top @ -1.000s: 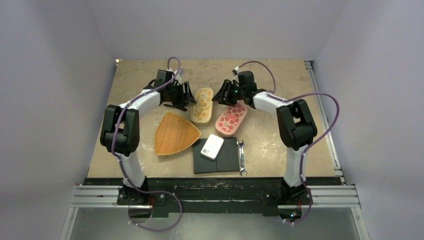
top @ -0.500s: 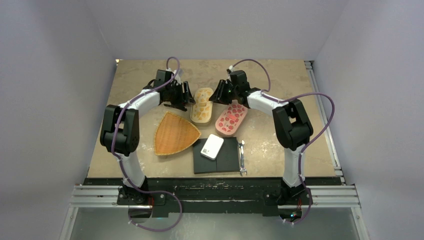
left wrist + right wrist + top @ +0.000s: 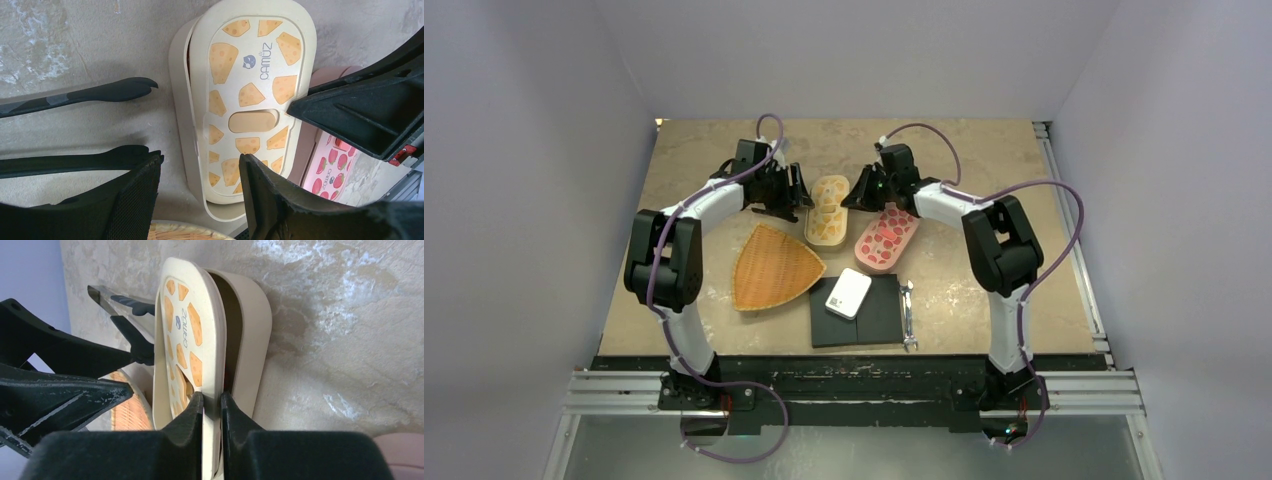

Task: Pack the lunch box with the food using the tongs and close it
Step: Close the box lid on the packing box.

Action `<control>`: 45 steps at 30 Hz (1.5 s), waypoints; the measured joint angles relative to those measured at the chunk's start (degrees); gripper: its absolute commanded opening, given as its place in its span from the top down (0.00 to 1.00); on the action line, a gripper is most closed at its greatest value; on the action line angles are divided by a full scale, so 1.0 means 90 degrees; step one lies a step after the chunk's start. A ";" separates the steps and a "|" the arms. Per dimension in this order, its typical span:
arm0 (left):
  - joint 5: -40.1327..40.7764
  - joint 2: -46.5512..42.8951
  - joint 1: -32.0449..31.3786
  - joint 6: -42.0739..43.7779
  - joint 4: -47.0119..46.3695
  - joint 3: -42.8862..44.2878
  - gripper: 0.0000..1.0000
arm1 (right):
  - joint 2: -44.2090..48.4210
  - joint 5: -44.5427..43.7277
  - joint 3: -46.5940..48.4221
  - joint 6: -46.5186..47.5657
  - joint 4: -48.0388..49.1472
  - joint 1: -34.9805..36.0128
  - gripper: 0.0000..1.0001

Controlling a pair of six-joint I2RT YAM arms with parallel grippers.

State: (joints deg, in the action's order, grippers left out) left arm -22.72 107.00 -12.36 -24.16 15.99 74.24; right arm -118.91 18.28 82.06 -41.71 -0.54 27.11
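Our right tool [image 3: 211, 400] is pinching the rim of the cheese-patterned lid [image 3: 185, 335], one finger on each face. The lid sits crooked over the cream lunch box [image 3: 252, 330], with a gap open along one side. The box is at the far middle of the table [image 3: 75, 30], between both tools. Our left tool [image 3: 200, 160] hovers at its left side, fingers spread with nothing between them. The tongs [image 3: 95, 93] reach in from the left, black tips just beside the box; we cannot tell whether they rest on the table. A pink patterned box [image 3: 886, 238] lies just right. Nearer are a woven tray [image 3: 774, 268], a black mat [image 3: 874, 320] carrying a small white box [image 3: 848, 293], and a wrench [image 3: 907, 315].
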 measured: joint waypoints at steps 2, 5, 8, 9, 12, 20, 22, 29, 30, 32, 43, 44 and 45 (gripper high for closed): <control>0.0002 0.0000 0.0000 0.0002 0.0000 0.0000 0.41 | -0.0046 0.0131 0.0000 -0.0080 0.0049 -0.0012 1.00; 0.0010 0.0000 0.0005 0.0024 0.0002 0.0000 0.41 | -0.0121 0.0367 0.0002 -0.0160 0.0163 -0.0056 1.00; 0.0029 0.0000 0.0022 0.0085 0.0007 0.0000 0.41 | -0.0126 0.0469 0.0000 -0.0223 0.0206 -0.0063 1.00; 0.0032 0.0000 0.0032 0.0092 0.0010 0.0000 0.41 | -0.0126 0.0500 -0.0002 -0.0248 0.0219 -0.0066 1.00; 0.0041 0.0000 0.0068 0.0104 0.0019 -0.0007 0.41 | -0.0124 0.0670 -0.0136 -0.0396 0.0430 -0.0138 1.00; 0.0034 -0.0189 0.0160 0.0104 0.0012 -0.0121 0.41 | -0.0112 0.1409 -0.0607 -0.0993 0.1076 -0.0384 1.00; 0.0019 -0.0209 0.0177 0.0104 0.0007 -0.0121 0.41 | -0.0112 0.1528 -0.0670 -0.1100 0.1166 -0.0415 1.00; -0.0087 -0.0265 0.0250 0.0095 -0.0002 -0.0168 0.41 | -0.0112 0.1795 -0.0714 -0.1192 0.1280 -0.0486 1.00; -0.0119 -0.0265 0.0260 0.0092 -0.0005 -0.0168 0.41 | -0.0112 0.1804 -0.0714 -0.1192 0.1280 -0.0486 1.00; -0.0172 -0.0265 0.0262 0.0090 -0.0005 -0.0168 0.41 | -0.0112 0.1804 -0.0714 -0.1192 0.1297 -0.0486 1.00; -0.0515 -0.0262 0.0265 0.0085 -0.0002 -0.0189 0.41 | -0.0114 0.1800 -0.0636 -0.1248 0.1396 -0.0476 1.00; -0.0542 -0.0260 0.0265 0.0083 0.0000 -0.0189 0.41 | -0.0121 0.1802 -0.0612 -0.1258 0.1396 -0.0471 1.00; -0.0568 -0.0260 0.0265 0.0083 0.0000 -0.0189 0.41 | -0.0134 0.1802 -0.0583 -0.1265 0.1399 -0.0464 1.00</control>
State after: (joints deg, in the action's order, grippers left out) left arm -27.83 104.66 -9.98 -23.42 15.99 72.53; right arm -120.11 34.50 76.82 -53.10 12.05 22.94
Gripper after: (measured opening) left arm 0.589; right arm 0.042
